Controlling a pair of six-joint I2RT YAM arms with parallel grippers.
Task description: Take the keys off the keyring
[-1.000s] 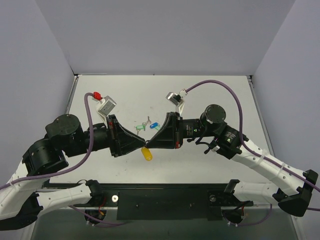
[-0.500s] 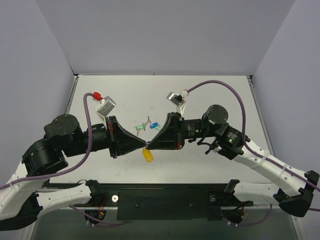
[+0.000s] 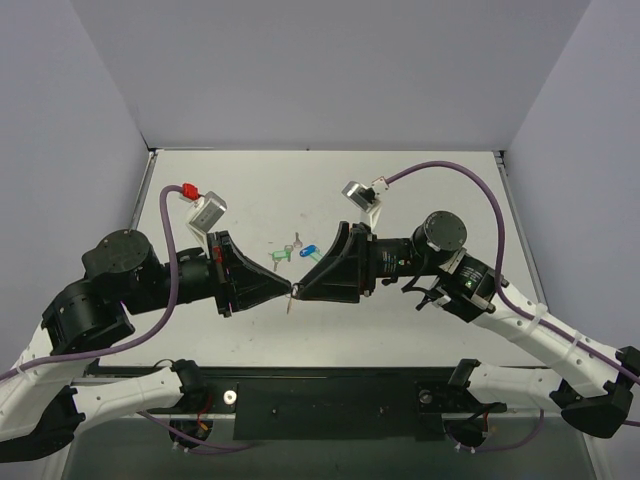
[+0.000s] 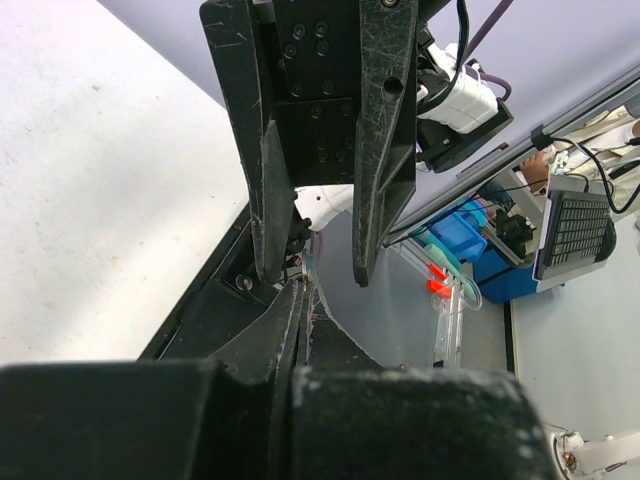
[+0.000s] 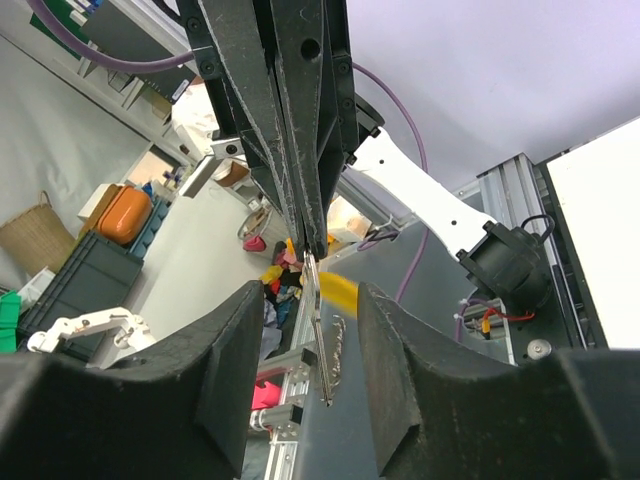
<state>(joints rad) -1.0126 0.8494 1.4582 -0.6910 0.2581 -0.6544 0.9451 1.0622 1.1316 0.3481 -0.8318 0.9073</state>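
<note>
The right tool (image 3: 299, 291) has sprung partly open since a moment ago and grips nothing. The left tool (image 3: 289, 290) has just clamped on the keyring (image 5: 338, 290), held above the tabletop (image 3: 440, 190) between both tips, the keys (image 5: 316, 330) dangling beside its yellow tag.

Green key tag (image 3: 280, 259) beside blue key tag (image 3: 308, 251), mid white table (image 3: 250, 190).

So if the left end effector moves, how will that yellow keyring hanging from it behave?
Likely floppy: the keyring dangles below the left end effector, pinched only at the top, so it should swing. Probably light, since a small pinch carries it. The hanging key looks like smooth metal, so it may slip.
</note>
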